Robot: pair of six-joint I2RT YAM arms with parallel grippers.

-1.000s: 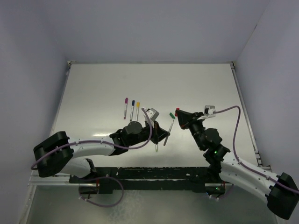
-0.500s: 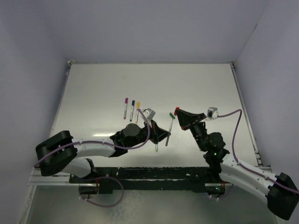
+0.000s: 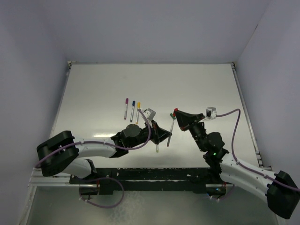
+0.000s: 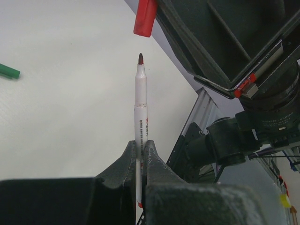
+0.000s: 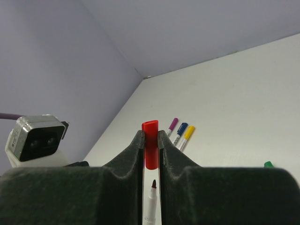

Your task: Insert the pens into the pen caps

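The left hand (image 4: 140,146) pinches the pen (image 4: 140,105), the right hand (image 5: 150,138) pinches the cap (image 5: 150,126) just beyond its tip, where slight tilt could jam the tip on the rim.

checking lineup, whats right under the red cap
A pen, dark tip just short of the red cap, not inside. Its barrel runs out of frame between the right hand's fingers.

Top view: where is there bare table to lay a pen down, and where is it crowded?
Bare: the far half of the table, beyond the row of three pens; and its right side, between the right claw and the right edge. Crowded: the near centre, where the left claw holds a pen at the red cap in the right claw, green piece beside.
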